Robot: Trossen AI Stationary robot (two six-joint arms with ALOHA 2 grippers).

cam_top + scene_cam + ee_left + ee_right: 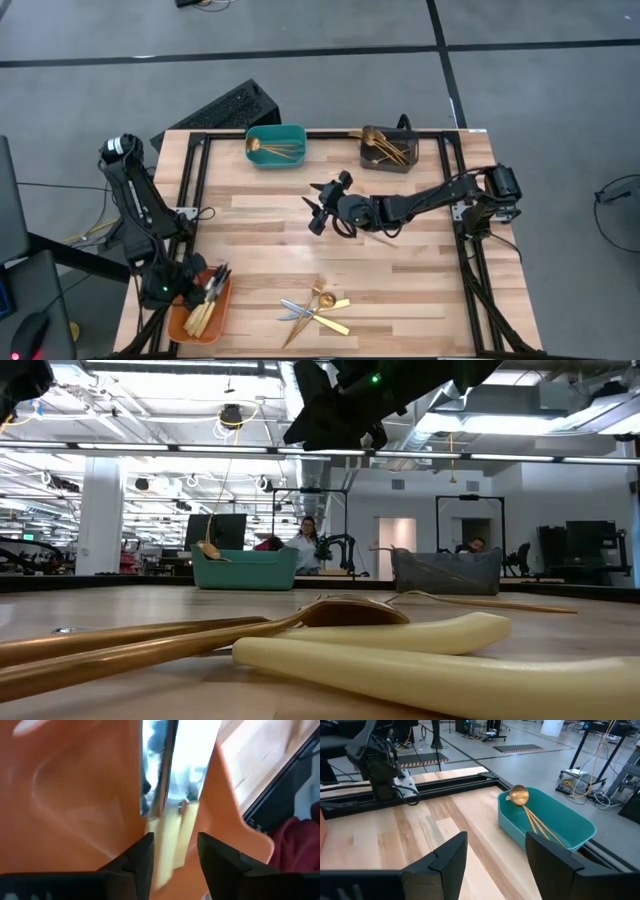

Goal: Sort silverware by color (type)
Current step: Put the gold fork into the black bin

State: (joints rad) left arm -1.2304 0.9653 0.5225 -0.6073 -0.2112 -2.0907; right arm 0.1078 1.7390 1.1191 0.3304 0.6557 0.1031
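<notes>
Left gripper [175, 852] over orange bin [178, 322], lower left, fingers parted around a knife [170, 795] (grip unclear); right gripper [318, 208] open, mid-frame.

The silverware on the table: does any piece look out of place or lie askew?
Yes. A few pieces lie crossed in a loose pile on the bare wood near the front edge, outside every bin. In the orange bin, where the left gripper hangs, the knives lie slanted.
</notes>
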